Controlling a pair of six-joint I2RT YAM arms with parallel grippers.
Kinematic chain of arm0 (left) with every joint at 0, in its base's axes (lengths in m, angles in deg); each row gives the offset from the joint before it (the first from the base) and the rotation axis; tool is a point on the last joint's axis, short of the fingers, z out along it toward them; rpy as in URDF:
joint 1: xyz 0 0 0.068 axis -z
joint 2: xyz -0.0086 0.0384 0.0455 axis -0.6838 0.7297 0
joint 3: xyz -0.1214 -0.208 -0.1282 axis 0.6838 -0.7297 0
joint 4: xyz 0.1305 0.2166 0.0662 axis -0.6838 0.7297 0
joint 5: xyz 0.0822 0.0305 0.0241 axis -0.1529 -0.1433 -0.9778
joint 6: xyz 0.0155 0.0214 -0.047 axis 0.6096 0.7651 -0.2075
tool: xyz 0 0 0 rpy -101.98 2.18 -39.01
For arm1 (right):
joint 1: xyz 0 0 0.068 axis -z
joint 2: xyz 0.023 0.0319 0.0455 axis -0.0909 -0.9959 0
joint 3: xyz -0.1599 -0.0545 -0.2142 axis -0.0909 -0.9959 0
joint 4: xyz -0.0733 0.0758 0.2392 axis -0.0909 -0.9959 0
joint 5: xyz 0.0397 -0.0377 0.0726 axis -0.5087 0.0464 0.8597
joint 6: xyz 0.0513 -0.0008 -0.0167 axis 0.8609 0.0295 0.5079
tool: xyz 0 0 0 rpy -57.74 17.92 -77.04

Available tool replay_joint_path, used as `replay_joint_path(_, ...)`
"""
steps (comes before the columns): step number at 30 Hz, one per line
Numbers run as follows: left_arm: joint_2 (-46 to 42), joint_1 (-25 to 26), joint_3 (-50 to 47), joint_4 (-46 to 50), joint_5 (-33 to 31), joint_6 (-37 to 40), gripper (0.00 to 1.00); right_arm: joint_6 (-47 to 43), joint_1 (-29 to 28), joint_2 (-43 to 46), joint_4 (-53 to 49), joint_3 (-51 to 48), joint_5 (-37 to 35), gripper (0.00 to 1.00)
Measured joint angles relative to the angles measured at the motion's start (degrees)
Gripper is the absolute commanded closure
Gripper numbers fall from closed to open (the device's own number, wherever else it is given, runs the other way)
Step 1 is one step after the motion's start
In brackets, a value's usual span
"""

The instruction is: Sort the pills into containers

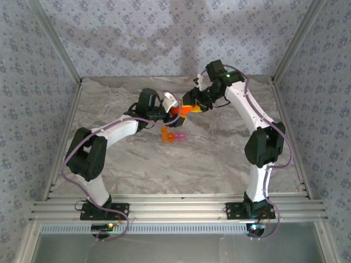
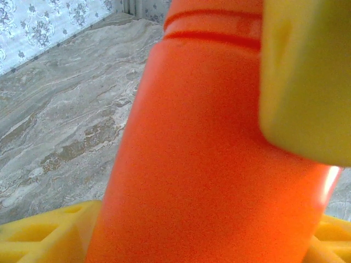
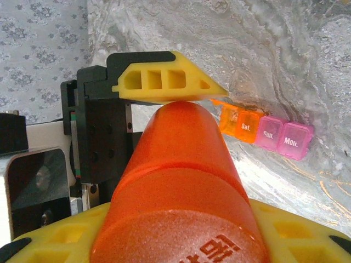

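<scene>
Two grippers meet on one orange bottle (image 1: 184, 109), which hangs lying on its side above the marble table (image 1: 219, 159). The right gripper (image 1: 195, 105) is clamped on the cap end. In the right wrist view its yellow fingers (image 3: 60, 235) press against either side of the round cap (image 3: 181, 241), whose embossed top faces the camera.

The left gripper (image 1: 173, 109) has the bottle's body between its jaws at a fairly wide spread. From the right wrist, one left finger (image 3: 164, 82) lies flat against the far side of the body. From the left wrist, its own fingers (image 2: 38, 230) sit against both edges of the orange wall at the bottom of the frame. Another yellow finger (image 2: 307, 82) shows near the bottle's cap line, too blurred to tell whose it is.

The containers (image 1: 172, 136) lie on the table just on the near side of the bottle, toward the arm bases, apart from it and from both grippers. They form a short joined row of translucent compartments. The orange ones are on the end nearer the left arm and the pink ones on the end nearer the right arm. In the right wrist view the row appears beyond the bottle, its lids reading Sat., Sun. and Mon.
</scene>
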Motion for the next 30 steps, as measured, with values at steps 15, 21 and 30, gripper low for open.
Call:
replay_joint_path(15, 0.0, 0.2, 0.0, 0.0, -0.3, -0.7, 0.39, 0.0, 0.7, 1.1, 2.0, -2.3, 0.8, 0.65)
replay_joint_path(21, 0.0, 0.3, 0.1, 0.8, -0.3, -2.2, 0.43, 0.0, 0.8, 1.6, 3.7, -3.6, 0.6, 0.62)
replay_joint_path(30, 0.9, 0.5, 4.5, 6.6, -0.4, -7.1, 0.57, 1.5, 1.7, 2.8, 8.3, -5.0, 0.1, 0.55)
